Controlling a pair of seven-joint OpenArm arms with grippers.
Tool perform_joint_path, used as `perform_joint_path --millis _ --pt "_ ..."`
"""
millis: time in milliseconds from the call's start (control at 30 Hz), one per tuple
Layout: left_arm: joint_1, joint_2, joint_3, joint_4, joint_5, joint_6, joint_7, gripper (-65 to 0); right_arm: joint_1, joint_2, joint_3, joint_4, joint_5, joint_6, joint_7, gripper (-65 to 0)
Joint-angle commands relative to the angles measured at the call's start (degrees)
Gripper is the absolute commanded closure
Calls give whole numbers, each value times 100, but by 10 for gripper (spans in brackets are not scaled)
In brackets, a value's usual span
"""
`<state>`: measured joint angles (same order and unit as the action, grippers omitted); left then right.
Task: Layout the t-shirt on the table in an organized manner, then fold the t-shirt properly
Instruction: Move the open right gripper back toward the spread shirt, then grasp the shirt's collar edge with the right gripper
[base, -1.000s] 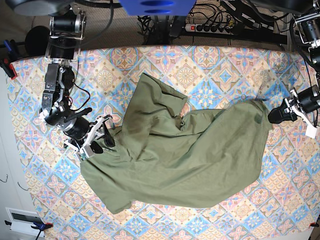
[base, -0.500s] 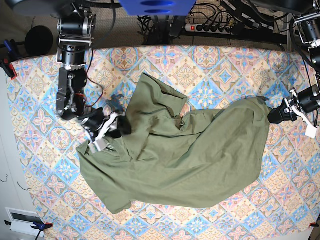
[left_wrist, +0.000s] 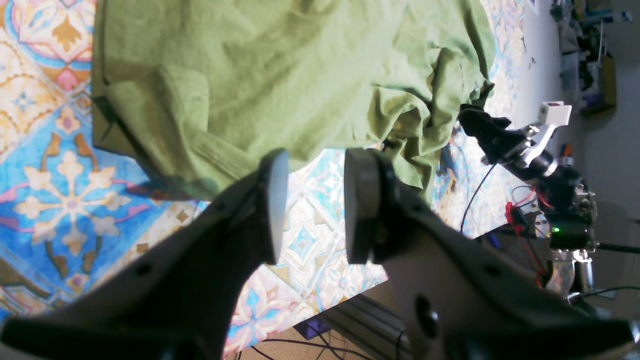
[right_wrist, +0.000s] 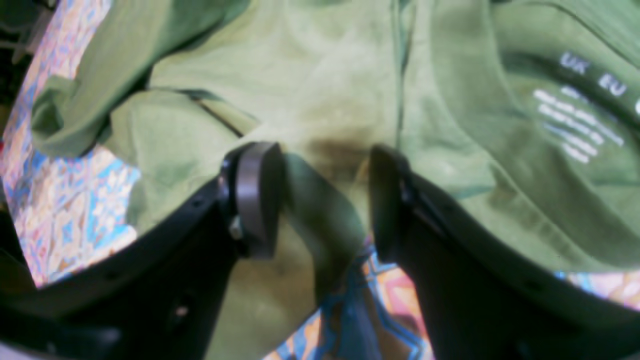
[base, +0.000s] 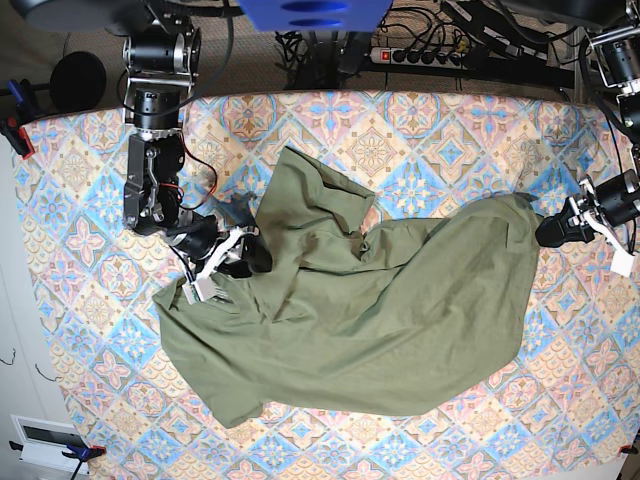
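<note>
A plain olive-green short-sleeved cotton t-shirt (base: 360, 320) is lying crumpled across the middle of a large table (base: 440, 130) that is wearing a cloth of pastel blue, pink and cream diamond tiles with floral motifs. In the base view the garment is spreading from about 9 o'clock to 3 o'clock, with one folded flap pointing up toward 11 o'clock and its lower edge sagging toward 7 o'clock. The black right gripper (base: 232, 258) is sitting at the shirt's 9 o'clock edge, on the view's left side. Its own camera is showing the jaws standing moderately apart with wrinkled green fabric lying beneath and between them, but nothing is being pinched; small pale print (right_wrist: 582, 117) inside the neck is showing at 2 o'clock of that view. The black left gripper (base: 552, 232) is hovering at the shirt's 3 o'clock edge, just beside the cloth. Its camera is showing the two dark pads (left_wrist: 272, 205) parted by a narrow gap, holding nothing, with the patterned cloth visible between them and the shirt's hem lying just beyond the tips at 11 o'clock.
</note>
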<state>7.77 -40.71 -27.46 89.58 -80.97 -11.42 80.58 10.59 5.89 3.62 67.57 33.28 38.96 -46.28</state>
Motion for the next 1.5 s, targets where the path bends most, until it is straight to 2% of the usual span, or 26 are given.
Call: perform_joint_path --millis 0,433,800,1000,1067,1233,1333,1467 --pt "-69 -74 -62 66 -110 -14 -58 -187 141 31 21 87 123 56 193 -276" --pt "-61 14 -54 66 -110 -14 -58 -187 528 57 29 69 123 56 404 -276" --pt "-69 23 -54 66 -110 -14 -58 -187 537 40 -58 -608 114 56 633 -276" --pt "-69 31 -45 66 -110 -14 -58 -187 537 40 -639 -590 114 73 641 -269" --pt "-78 31 -45 66 -110 -14 -58 -187 537 40 -779 -537 114 73 633 -223" --pt "-78 31 -45 66 -110 -14 -58 -187 510 40 -779 -467 132 82 597 -33" --pt "-69 31 -45 66 -110 -14 -58 -187 501 40 -709 61 140 82 325 -17" --pt "-69 31 -45 66 -110 -14 -58 -187 176 57 -208 878 140 82 228 -50"
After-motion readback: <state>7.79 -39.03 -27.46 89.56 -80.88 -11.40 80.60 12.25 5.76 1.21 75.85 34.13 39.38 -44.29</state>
